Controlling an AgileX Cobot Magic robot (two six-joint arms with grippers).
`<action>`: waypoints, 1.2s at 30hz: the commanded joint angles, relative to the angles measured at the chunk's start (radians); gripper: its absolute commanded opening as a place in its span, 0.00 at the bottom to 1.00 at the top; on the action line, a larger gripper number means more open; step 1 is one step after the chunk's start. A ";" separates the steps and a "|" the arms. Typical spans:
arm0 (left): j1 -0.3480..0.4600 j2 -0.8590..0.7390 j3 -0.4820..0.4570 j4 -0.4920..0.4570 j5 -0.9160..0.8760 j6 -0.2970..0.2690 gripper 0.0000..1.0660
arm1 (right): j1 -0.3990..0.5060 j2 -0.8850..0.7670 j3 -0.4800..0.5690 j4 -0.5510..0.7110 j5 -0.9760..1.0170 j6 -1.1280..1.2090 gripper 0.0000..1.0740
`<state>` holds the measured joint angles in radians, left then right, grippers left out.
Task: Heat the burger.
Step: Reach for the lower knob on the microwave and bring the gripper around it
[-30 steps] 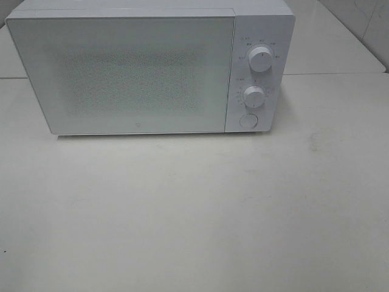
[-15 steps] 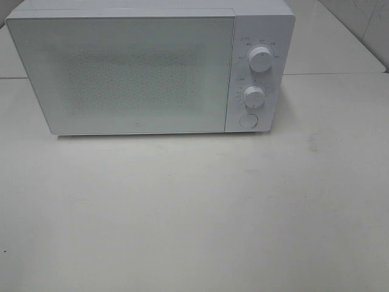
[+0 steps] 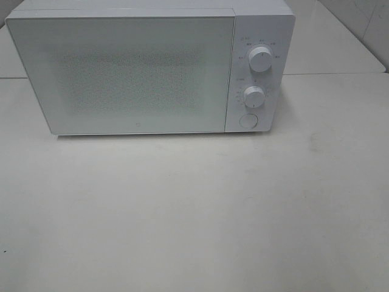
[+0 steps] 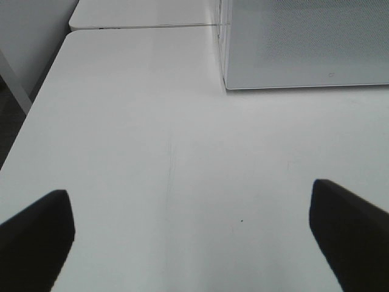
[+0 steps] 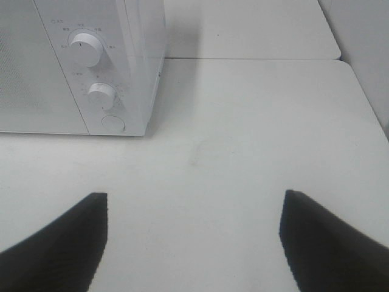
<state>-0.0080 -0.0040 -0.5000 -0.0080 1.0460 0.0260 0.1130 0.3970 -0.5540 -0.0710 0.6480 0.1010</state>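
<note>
Foreground: left gripper [image 4: 187, 193] and right gripper [image 5: 194, 196], black jaws spread wide, both empty, over the white tabletop [image 3: 194, 213]. Beyond: boxy white microwave oven [image 3: 134, 73], speckled door [image 3: 121, 67] closed. The burger is visible in no view. Turning the lower white round knob [image 3: 254, 95] without confirming the burger is inside risks heating nothing.

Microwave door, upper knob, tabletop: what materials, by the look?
Door: probably glass or glossy plastic, pale, with a fine dotted mesh showing through it. Upper knob: likely white plastic, smooth and matte. Tabletop: white laminate or painted board, can't tell which; faint sheen, a few scuffs.
</note>
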 commanded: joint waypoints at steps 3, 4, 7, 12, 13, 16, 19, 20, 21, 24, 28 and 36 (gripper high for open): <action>0.000 -0.027 0.002 -0.003 -0.009 -0.001 0.95 | -0.006 0.108 -0.008 0.001 -0.104 0.002 0.70; 0.000 -0.027 0.002 -0.003 -0.009 -0.001 0.95 | -0.006 0.108 -0.008 0.001 -0.104 0.002 0.70; 0.000 -0.027 0.002 -0.003 -0.009 -0.001 0.95 | -0.006 0.212 -0.008 0.001 -0.172 0.002 0.70; 0.000 -0.027 0.002 -0.003 -0.009 -0.001 0.95 | -0.006 0.304 -0.008 0.001 -0.227 0.002 0.70; 0.000 -0.027 0.002 -0.003 -0.009 -0.001 0.95 | -0.006 0.344 -0.008 0.001 -0.252 0.002 0.70; 0.000 -0.027 0.002 -0.003 -0.009 -0.001 0.95 | -0.006 0.362 -0.008 0.001 -0.265 0.002 0.70; 0.000 -0.027 0.002 -0.003 -0.009 -0.001 0.95 | -0.006 0.444 -0.008 0.001 -0.322 0.002 0.70; 0.000 -0.027 0.002 -0.003 -0.009 -0.001 0.95 | -0.006 0.465 -0.008 0.001 -0.338 0.002 0.70; 0.000 -0.027 0.002 -0.003 -0.009 -0.001 0.95 | -0.006 0.505 -0.008 0.002 -0.373 0.010 0.70; 0.000 -0.027 0.002 -0.003 -0.009 -0.001 0.95 | -0.006 0.521 -0.008 0.002 -0.387 0.014 0.70; 0.000 -0.027 0.002 -0.003 -0.009 -0.001 0.95 | -0.006 0.611 -0.008 0.004 -0.482 0.017 0.70; 0.000 -0.027 0.002 -0.003 -0.009 -0.001 0.95 | -0.006 0.739 -0.008 0.004 -0.664 0.065 0.70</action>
<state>-0.0080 -0.0040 -0.5000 -0.0080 1.0460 0.0260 0.1130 1.1170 -0.5540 -0.0690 0.0420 0.1420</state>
